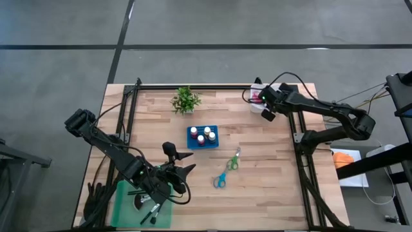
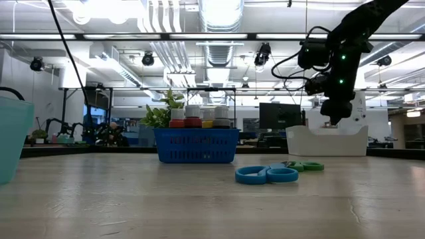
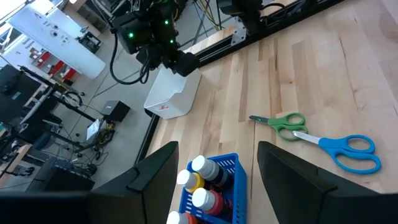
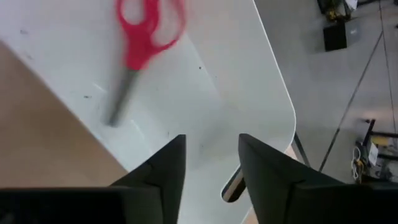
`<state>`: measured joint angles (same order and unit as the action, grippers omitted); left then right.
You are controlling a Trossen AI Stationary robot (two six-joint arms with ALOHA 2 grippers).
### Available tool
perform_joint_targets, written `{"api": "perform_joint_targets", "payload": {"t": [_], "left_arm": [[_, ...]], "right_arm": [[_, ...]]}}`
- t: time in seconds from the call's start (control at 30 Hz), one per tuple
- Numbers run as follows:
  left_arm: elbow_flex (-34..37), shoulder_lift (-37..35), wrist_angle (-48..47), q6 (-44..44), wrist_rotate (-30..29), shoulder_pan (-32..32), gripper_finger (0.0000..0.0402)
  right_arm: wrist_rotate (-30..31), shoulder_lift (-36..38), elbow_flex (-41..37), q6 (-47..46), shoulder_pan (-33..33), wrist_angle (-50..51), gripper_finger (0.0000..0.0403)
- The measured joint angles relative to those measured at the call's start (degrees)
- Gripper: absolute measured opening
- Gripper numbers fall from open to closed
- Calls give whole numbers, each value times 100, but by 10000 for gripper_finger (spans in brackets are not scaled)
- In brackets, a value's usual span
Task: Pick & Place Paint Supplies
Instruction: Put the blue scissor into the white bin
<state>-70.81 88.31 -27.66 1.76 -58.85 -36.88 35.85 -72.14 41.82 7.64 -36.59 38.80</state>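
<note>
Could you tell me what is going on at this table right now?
The right end effector hangs open over the white bin at the table's far right corner, with red scissors lying in it. The left end effector, open and empty, hovers near the blue basket of paint bottles. Blue scissors and green scissors lie on the table.

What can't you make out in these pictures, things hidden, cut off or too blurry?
- Red-handled scissors in the white tray: blurred in the right wrist view; in the low view the tray wall hides them.
- Paint bottles: the blue basket hides their lower parts in the low view.
- Teal bin: cut off by the low view's edge.
- Dark brushes: too small to count from above.
</note>
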Motion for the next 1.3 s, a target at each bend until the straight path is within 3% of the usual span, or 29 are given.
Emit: {"api": "perform_joint_targets", "payload": {"t": [0.2, 0.43, 0.5, 0.67, 0.87, 1.07, 1.3], "left_arm": [[0, 0, 0, -18, 97, 0, 227], [0, 0, 93, -33, 287, 0, 227], [0, 0, 108, -32, 302, 0, 227], [0, 0, 111, -31, 305, 0, 227], [0, 0, 127, -31, 306, 0, 227], [0, 0, 128, -28, 320, 0, 227], [0, -1, 127, -28, 344, 0, 227]], "right_arm": [[-735, 645, 0, -399, 642, 31, 162], [-3087, 1563, -85, -800, 2108, -259, 162], [-3486, 1677, -198, -976, 2685, -551, 162], [-3467, 1573, -663, -1179, 4245, -1702, 162], [-3093, 705, -1053, -1146, 5665, -3749, 162], [-2965, -574, -853, -1023, 6356, -5020, 162], [-2987, -2184, 56, -907, 6552, -5152, 162]]}}
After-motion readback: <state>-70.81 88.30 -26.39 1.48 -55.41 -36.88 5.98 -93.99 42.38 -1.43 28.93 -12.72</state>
